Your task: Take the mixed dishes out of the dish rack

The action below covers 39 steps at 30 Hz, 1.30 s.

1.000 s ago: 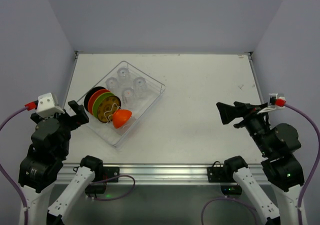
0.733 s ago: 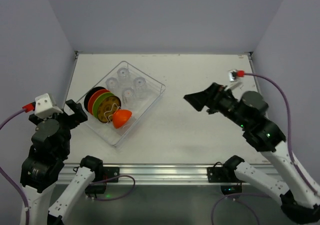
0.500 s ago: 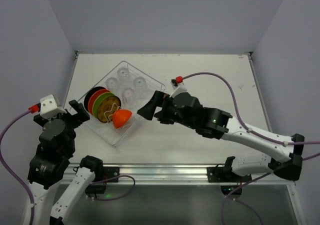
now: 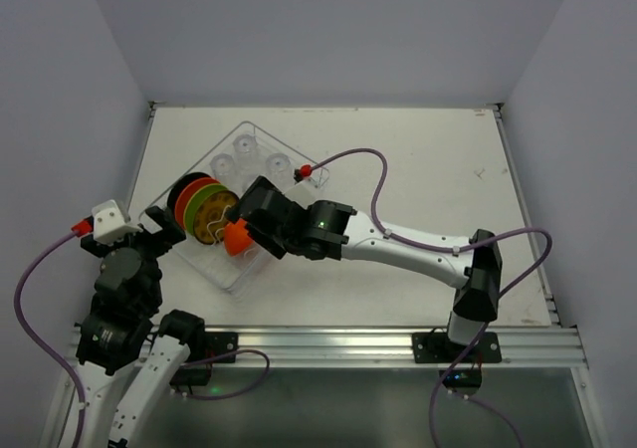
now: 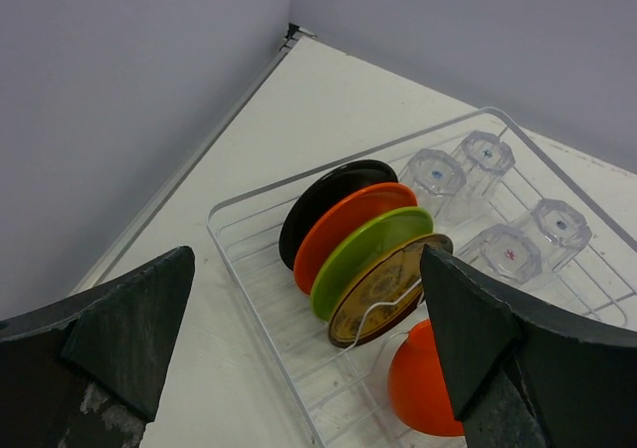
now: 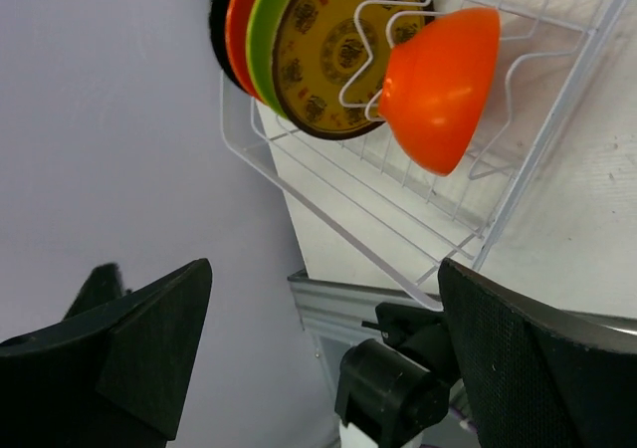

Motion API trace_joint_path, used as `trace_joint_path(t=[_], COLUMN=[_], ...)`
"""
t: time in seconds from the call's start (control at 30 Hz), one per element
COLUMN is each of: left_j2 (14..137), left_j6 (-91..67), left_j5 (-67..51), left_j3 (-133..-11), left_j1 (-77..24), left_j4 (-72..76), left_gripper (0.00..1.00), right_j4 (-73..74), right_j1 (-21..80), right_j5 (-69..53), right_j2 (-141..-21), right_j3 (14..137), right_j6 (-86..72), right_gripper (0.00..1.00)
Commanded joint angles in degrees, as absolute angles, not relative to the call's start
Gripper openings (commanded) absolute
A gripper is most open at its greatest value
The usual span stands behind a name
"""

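The right arm has swung from the counter's right side across to the dish rack point(image 4: 320, 177), where its hand point(image 4: 254, 221) now hangs over the rack's near end, jaws spread wide and gripping nothing. Just beside that hand lies the glossy orange-red bowl point(image 6: 438, 80), tipped on its side against a wire prong and not yet lifted. Next to the bowl, four small plates stand on edge in a row between the prongs: the yellow patterned plate point(image 5: 383, 289) nearest the bowl, then the green plate point(image 5: 373, 244), the orange-red plate point(image 5: 353, 219) and the black plate point(image 5: 328, 194). Four clear glasses point(image 5: 435, 174) sit in the rack's far half, apart from the plates. The rack itself rests at an angle on the left part of the white counter point(image 4: 418, 169). The left hand point(image 4: 159, 226) hovers near the rack's left side, its jaws likewise fully apart and empty, facing the plates.
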State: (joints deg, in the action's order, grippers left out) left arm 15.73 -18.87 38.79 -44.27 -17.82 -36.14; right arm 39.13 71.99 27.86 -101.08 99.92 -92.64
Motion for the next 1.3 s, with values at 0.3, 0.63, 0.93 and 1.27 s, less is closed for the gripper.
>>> trace_joint_path(t=[0.3, 0.63, 0.93, 1.27], left_j2=[24.6, 24.96, 25.31, 24.61], left_j6=[-18.64, -16.88, -16.08, -15.38], left_j5=[32.44, 24.52, 23.29, 21.71], left_j3=[-56.58, -63.37, -61.26, -61.35], left_j1=[-18.19, -18.19, -18.19, -18.19], left_j4=[-43.85, -50.18, -50.98, -50.8], left_gripper=[1.0, 1.0, 1.0, 1.0], right_j4=[45.88, 45.79, 45.7, 39.74], right_j1=[70.58, 67.41, 67.32, 65.92], right_j5=[32.0, 28.74, 26.02, 24.17], right_j2=[-111.88, -117.16, -119.7, -120.85], right_j3=[108.53, 110.48, 110.56, 109.52], right_j6=[-105.47, -106.52, -109.16, -105.56], right_gripper=[0.89, 0.86, 0.87, 0.88])
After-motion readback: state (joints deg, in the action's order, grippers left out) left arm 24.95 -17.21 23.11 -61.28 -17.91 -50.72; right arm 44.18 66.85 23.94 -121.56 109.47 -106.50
